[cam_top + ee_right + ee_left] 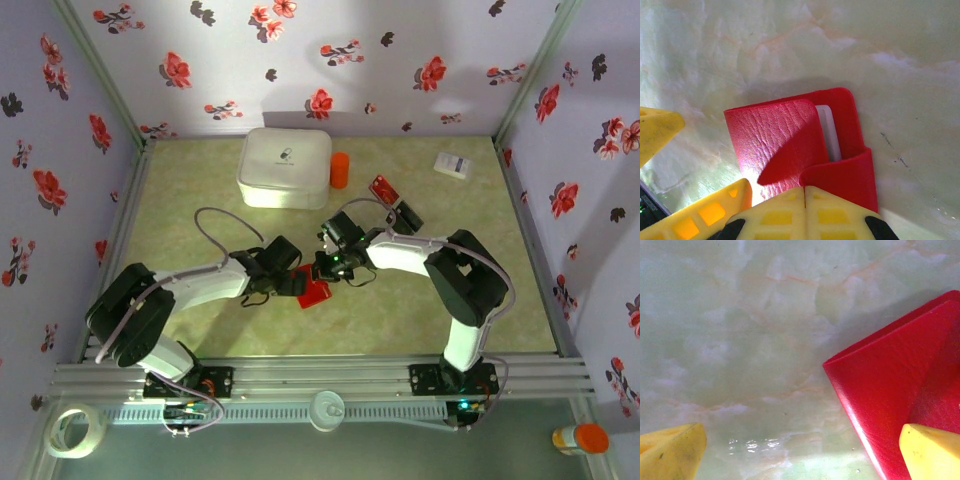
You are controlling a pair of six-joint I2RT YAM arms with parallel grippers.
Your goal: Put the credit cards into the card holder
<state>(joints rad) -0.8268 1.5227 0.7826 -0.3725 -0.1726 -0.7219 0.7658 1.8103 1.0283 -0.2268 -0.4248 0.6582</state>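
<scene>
card holder (314,293) at mid-bench, between both grippers
left gripper (800,455) spread wide, one finger over the card holder's corner; right gripper (805,195) clenched, tips at its edge (grasp not confirmable); credit cards (384,187) near far edge, right of centre.

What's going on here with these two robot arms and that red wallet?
Both arms reach in over the wallet in the middle of the table. The right gripper is shut on one flap of it, and a pale strip shows inside. The left gripper is wide open beside it, one finger over the wallet's edge, holding nothing. A red card and a black card lie further back on the table, not yet picked up.
</scene>
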